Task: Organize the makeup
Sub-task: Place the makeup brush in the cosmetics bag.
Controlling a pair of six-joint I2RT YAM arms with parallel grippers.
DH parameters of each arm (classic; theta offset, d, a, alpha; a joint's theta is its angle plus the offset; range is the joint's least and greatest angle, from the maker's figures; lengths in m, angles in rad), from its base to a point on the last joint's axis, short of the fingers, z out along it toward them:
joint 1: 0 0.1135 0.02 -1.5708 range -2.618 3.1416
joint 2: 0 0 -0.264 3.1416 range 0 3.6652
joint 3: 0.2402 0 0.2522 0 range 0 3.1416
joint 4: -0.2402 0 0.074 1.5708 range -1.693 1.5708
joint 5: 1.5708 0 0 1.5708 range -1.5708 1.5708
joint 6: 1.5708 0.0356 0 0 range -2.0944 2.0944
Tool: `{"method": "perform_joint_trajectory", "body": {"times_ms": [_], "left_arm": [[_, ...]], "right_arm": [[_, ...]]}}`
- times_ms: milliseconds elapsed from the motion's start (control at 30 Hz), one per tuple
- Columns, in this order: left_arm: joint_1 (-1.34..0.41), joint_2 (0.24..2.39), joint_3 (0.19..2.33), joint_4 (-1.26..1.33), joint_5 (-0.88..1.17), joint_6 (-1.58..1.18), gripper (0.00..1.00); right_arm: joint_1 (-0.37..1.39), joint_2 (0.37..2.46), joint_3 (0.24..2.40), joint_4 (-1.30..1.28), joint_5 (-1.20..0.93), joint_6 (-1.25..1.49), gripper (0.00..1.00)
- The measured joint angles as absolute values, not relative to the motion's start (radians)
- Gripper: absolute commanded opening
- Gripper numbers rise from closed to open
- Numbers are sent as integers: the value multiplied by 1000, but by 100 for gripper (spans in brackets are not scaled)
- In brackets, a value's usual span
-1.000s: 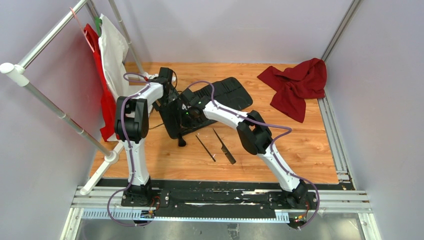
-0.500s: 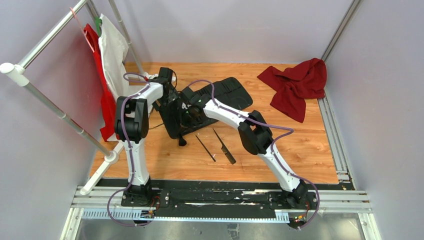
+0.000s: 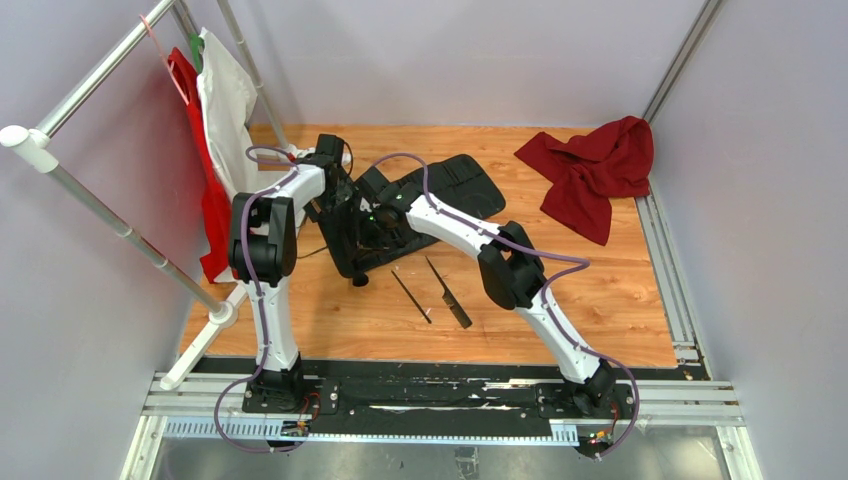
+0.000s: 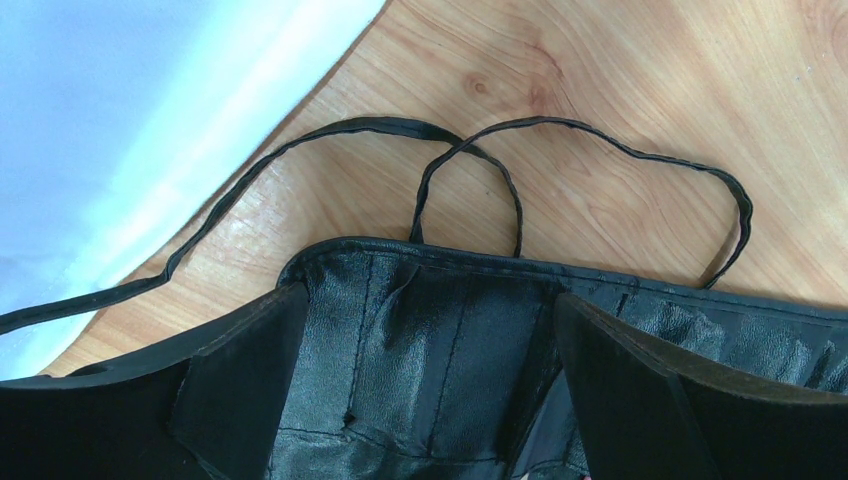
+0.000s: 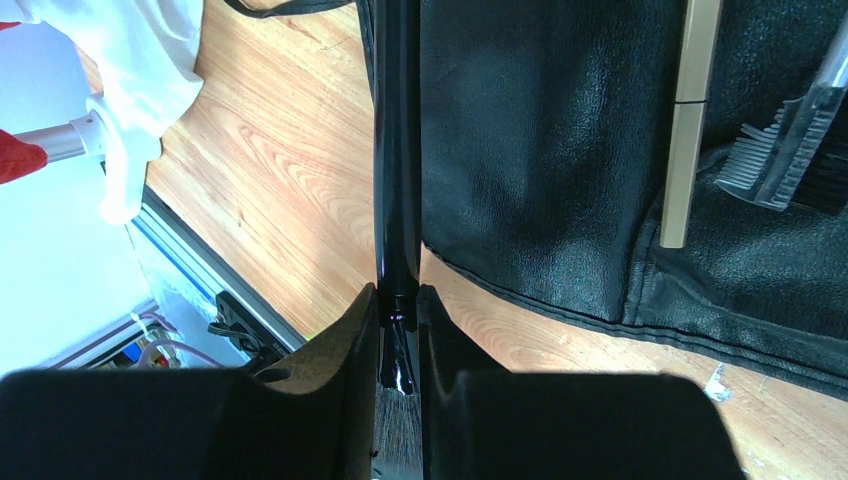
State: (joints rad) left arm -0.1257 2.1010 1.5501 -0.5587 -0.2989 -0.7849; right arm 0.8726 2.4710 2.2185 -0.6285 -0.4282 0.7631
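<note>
Right arm: we found the right claw (image 5: pixel 398 312) clamped on a black-handled brush (image 5: pixel 396 150) just above its bristles, bottom centre of the wrist view.
Held item: its handle ran up the frame along the left edge of the black fabric roll-up case (image 5: pixel 540 140).
Left arm: we noted the left claw (image 4: pixel 430 310) with fingers apart, astride the case's end; tie cords (image 4: pixel 470 150) looped on the wooden table (image 4: pixel 620 80) above.
On case: a tan-handled brush (image 5: pixel 690 120) and a small comb-brush (image 5: pixel 790 150) lay upper right.
Loose: overhead, we saw a thin brush (image 3: pixel 411 295) and a black comb (image 3: pixel 448 292) side by side on bare wood below the case, centre frame.
</note>
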Motion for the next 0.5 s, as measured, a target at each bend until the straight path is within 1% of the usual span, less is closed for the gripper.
{"method": "perform_joint_trajectory", "body": {"times_ms": [500], "left_arm": [[-125, 2101, 1550, -557, -287, -780, 98]], "right_arm": [[873, 2479, 2219, -633, -442, 763, 1]]}}
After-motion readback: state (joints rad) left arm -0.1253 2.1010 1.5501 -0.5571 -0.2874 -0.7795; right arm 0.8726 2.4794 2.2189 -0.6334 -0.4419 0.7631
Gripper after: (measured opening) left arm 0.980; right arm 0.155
